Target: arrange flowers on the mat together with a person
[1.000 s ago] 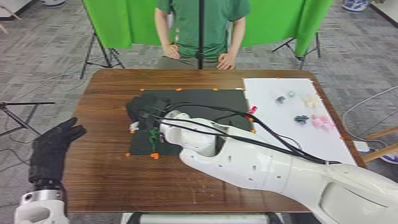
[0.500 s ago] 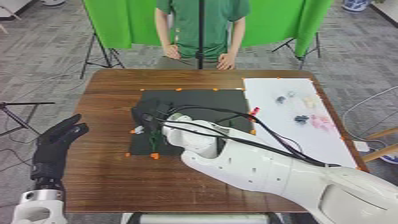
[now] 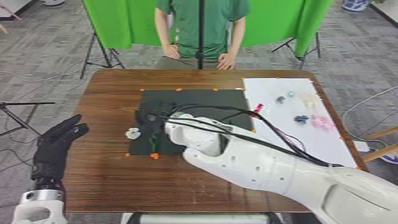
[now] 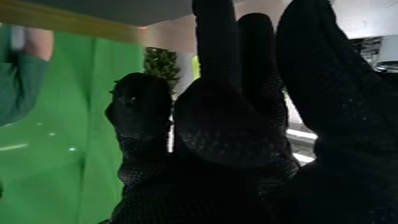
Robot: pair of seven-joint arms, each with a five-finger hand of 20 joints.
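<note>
And here's the white flower (image 3: 133, 133), sitting right at the left edge of the dark mat (image 3: 200, 96), left of the frame's centre, with a thin green stem (image 3: 154, 142) lying on the mat just to its right. Up from them, over the mat's upper left, there's the right robot hand (image 3: 151, 114), and the right wrist view has its fingers (image 4: 218, 45) long and straight, parted from one another: that one's only slightly open, folks! Its white arm (image 3: 258, 167) sweeps in from the lower right corner, crossing the mat, black cables (image 3: 313, 159) draped along it. Small orange markers (image 3: 155, 156) dot the mat's border, top and bottom. Over to the right, a slim red object (image 3: 258, 107) sits by the seam between mat and white sheet (image 3: 306, 145). And look at the line-up on that sheet, upper right: a pale teal flower (image 3: 291, 93) and a grey-blue one (image 3: 281, 99) at the top, a cream one (image 3: 309, 102) beside them, then a dark blue one (image 3: 301, 119) next to the pink flower (image 3: 322, 121) lower down. All of it rides on the brown wooden tabletop (image 3: 178, 187). Out at the far left, the left robot hand (image 3: 55, 150) hangs by the table's edge, fingers relaxed and pointing up the frame, nothing in its grasp. Green curtains (image 3: 284, 25) hang across the top, behind everything.
</note>
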